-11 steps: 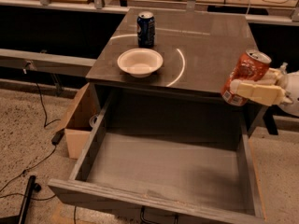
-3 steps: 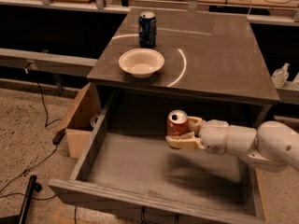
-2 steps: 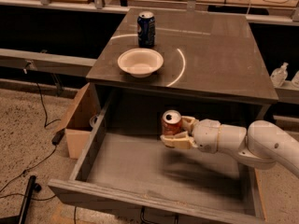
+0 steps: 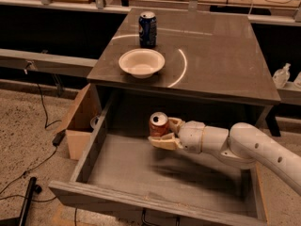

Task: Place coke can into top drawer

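The coke can, red-orange with a silver top, is upright in my gripper, which is shut on it. The arm reaches in from the right. The can hangs inside the open top drawer, near its back and left of the middle, a little above the flat grey-brown bottom. The drawer is pulled far out of the cabinet.
A dark blue soda can and a white bowl stand on the cabinet top. A light-wood box sits on the floor left of the drawer. Cables and a black object lie on the floor at left.
The gripper carried the coke can from the cabinet's right side into the drawer. In the last second it moved left and slightly towards the drawer's back.
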You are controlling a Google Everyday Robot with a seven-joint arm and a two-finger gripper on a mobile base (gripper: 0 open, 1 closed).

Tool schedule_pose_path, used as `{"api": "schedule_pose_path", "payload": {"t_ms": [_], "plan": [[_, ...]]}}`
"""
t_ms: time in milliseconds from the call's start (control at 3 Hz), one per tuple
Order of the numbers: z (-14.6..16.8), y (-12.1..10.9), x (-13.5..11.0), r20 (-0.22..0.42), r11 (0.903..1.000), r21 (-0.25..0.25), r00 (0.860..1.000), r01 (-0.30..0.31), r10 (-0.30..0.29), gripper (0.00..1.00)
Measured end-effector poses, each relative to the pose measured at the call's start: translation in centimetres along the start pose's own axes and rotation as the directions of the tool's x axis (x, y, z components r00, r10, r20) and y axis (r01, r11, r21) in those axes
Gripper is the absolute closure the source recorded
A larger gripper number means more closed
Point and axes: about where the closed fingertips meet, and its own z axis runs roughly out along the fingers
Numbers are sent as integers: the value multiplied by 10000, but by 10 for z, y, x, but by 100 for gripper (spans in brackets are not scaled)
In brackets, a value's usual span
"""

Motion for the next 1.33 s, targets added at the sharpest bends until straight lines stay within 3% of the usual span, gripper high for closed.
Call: {"api": "schedule_pose_path", "payload": {"t_ms": [667, 1333], "plan": [[37, 5, 17, 215, 9998, -180, 9997, -86, 90, 100], [56, 9, 25, 245, 9996, -153, 9994, -250, 254, 51]]}}
